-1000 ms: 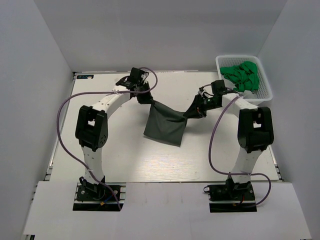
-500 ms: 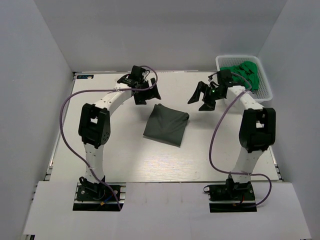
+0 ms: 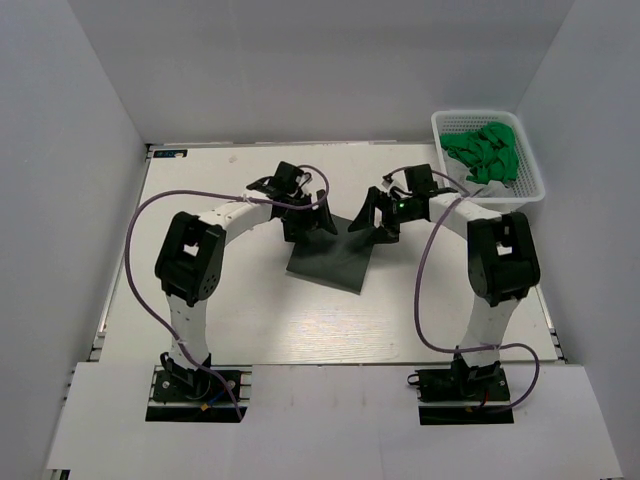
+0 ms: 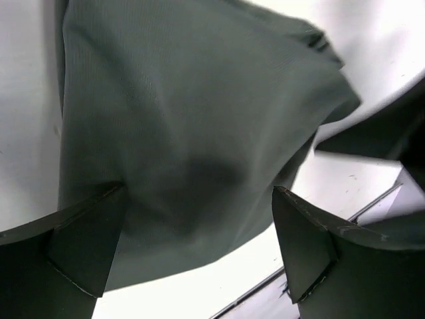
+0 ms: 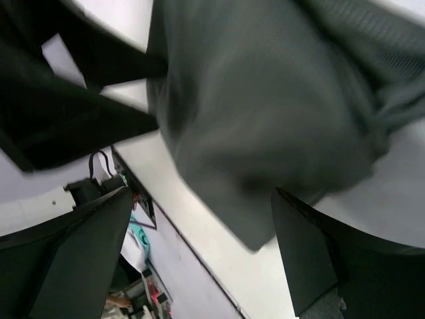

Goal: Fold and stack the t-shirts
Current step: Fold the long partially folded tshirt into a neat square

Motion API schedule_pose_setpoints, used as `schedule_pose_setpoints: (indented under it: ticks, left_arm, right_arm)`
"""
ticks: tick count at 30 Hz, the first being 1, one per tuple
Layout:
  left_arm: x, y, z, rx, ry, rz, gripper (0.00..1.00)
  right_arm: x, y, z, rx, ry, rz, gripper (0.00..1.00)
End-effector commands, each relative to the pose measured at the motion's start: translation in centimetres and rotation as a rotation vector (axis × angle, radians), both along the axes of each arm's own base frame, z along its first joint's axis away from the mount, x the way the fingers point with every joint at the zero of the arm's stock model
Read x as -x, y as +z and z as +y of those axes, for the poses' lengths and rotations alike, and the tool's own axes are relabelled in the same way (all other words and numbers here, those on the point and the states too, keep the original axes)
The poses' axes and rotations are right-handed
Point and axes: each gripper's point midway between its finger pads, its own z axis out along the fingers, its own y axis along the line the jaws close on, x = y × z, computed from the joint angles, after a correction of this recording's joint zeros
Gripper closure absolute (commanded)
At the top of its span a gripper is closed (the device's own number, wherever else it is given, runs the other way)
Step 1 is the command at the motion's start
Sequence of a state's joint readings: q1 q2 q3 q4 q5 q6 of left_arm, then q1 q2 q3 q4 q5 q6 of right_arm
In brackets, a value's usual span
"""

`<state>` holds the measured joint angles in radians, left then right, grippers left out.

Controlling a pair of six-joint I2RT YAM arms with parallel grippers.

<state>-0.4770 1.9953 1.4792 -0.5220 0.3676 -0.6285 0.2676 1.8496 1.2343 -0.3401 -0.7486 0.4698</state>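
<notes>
L gripper [image 3: 306, 218] & R gripper [image 3: 375, 219] both spread, empty, over grey t-shirt [image 3: 325, 262] mid-frame; risk: pressing low drags cloth, wrecks fold.

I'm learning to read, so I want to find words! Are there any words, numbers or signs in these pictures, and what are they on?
No text can be read anywhere.
Small dark label at the far left corner of the table: too small to read.
Grey t-shirt: plain, no print showing.
Green t-shirts and white basket: no writing visible.
</notes>
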Motion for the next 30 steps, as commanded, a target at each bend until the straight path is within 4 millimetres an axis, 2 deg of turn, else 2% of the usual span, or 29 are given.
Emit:
schedule_pose_setpoints:
  ticks: [1,2,3,6,7,10,11,13,16,17,19,20,25,28,29,30]
  left_arm:
    - [0.2,2.2,-0.1,0.029,0.005,-0.061,0.0]
    - [0.0,1.5,0.1,0.009,0.016,-0.058,0.0]
    - [0.1,0.6,0.4,-0.01,0.023,-0.044,0.0]
    - [-0.1,-0.5,1.7,-0.091,0.065,-0.034,0.0]
    - [0.0,-1.5,2.5,-0.121,0.08,-0.006,0.0]
    - [0.1,-2.4,3.3,-0.167,0.073,-0.004,0.0]
    - [0.4,-2.9,3.6,-0.188,0.068,0.008,0.0]
    - [0.2,-2.9,3.6,-0.199,0.048,0.004,0.0]
    - [-0.5,-1.9,4.2,-0.234,0.065,-0.027,0.0]
    - [-0.7,-1.2,4.3,-0.233,0.072,-0.045,0.0]
    - [-1.0,0.1,4.1,-0.214,0.076,-0.078,0.0]
    - [-1.3,0.2,4.0,-0.208,0.078,-0.09,0.0]
    - [-2.5,1.9,3.4,-0.183,0.068,-0.159,0.0]
    - [-2.9,0.6,3.0,-0.209,0.045,-0.147,0.0]
    - [-3.1,0.5,2.4,-0.207,0.037,-0.151,0.0]
    - [-2.9,-0.2,2.5,-0.218,0.034,-0.132,0.0]
  right_arm:
    - [-4.4,0.1,0.3,-0.067,-0.039,-0.077,0.1]
    - [-5.6,-0.3,0.5,-0.06,-0.048,-0.072,0.1]
    - [-5.9,-1.0,0.3,-0.054,-0.053,-0.05,0.1]
    - [-6.9,-3.7,-0.3,-0.038,-0.09,0.022,0.1]
    - [-7.2,-4.7,-1.1,-0.028,-0.114,0.038,0.1]
    - [-7.4,-6.1,-2.6,0.005,-0.146,0.074,0.1]
    - [-7.3,-6.0,-2.6,-0.005,-0.138,0.082,0.1]
    - [-7.1,-5.9,-2.9,-0.003,-0.121,0.079,0.1]
    - [-7.2,-4.2,-2.9,0.003,-0.065,0.022,0.1]
    - [-7.5,-2.6,-2.8,-0.006,-0.056,-0.019,0.1]
    - [-7.5,-1.0,-2.7,-0.011,-0.03,-0.066,0.1]
    - [-7.3,1.1,-2.6,-0.031,-0.012,-0.107,0.1]
    - [-6.0,5.0,-3.3,0.012,0.038,-0.204,0.1]
    - [-4.9,5.7,-4.4,0.071,0.014,-0.226,0.1]
    - [-4.9,4.6,-5.4,0.146,-0.035,-0.211,0.1]
    - [-4.8,5.2,-6.1,0.176,-0.065,-0.223,0.1]
